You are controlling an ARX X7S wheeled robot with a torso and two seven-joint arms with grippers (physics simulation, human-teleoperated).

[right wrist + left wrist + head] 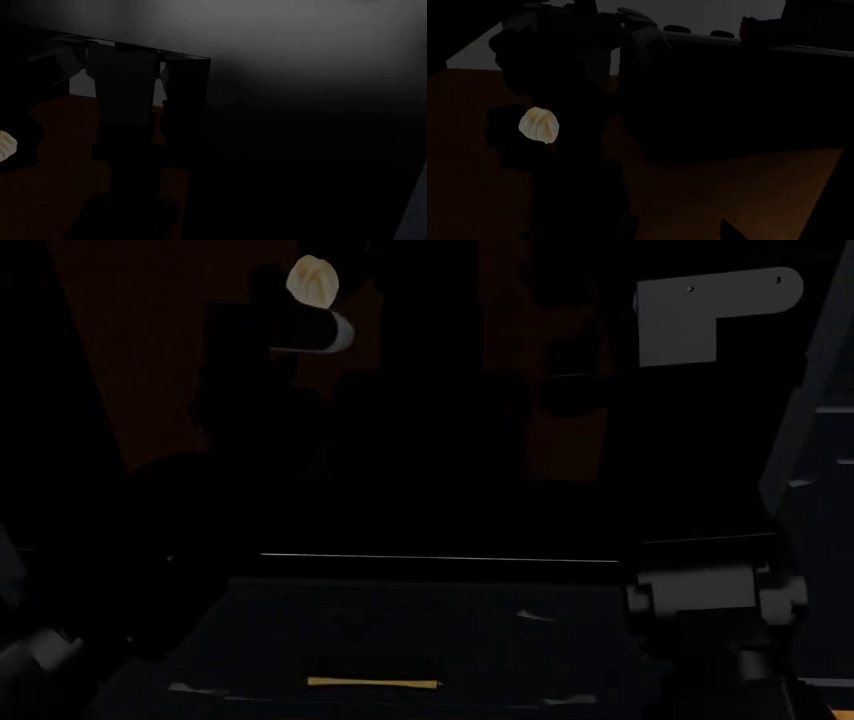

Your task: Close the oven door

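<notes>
The scene is very dark. The oven door appears as a broad smooth dark panel filling most of the right wrist view, with its corner edge catching light. It is very close to my right gripper, whose jaws are lost in blackness. In the left wrist view the black stove body stands on the orange floor, with burner knobs along its top. My left gripper shows only one dark fingertip. I cannot tell the door's angle, or whether anything touches it.
The head view has a pale lump by the left arm's light cylinder and a grey bracket. Low down lies a dark panel with a short brass bar. Orange floor lies beyond.
</notes>
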